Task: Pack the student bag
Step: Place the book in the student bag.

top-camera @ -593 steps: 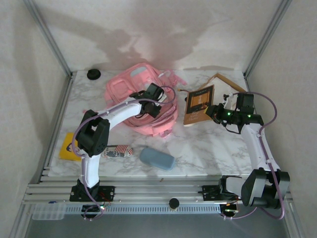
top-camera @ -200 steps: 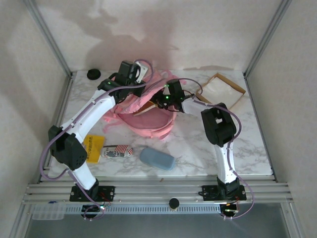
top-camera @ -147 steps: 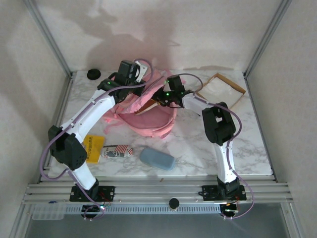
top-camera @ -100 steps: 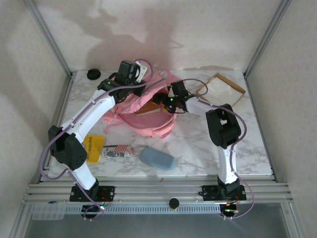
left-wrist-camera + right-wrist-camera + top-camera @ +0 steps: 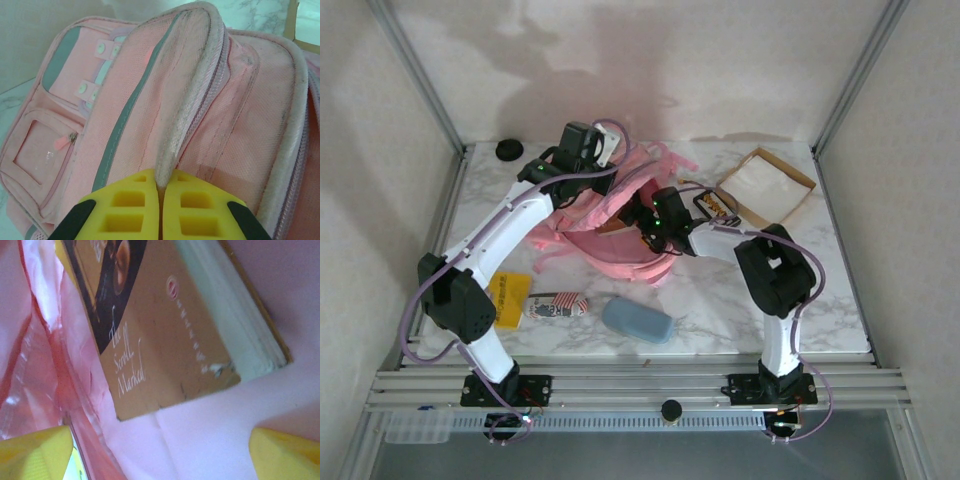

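Half hidden inside the bag (image 5: 610, 252), the right hand (image 5: 160, 452) gapes beside a cropped book (image 5: 165, 335) — left hand (image 5: 160, 202) clenched on the rim.

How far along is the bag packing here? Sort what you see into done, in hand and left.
Done: a book lies inside the bag, and the right gripper is open in front of it. In hand: the left gripper is shut on the bag's rim, holding it open. Left: the blue-grey case, the patterned pouch and a flat yellow item lie on the table.
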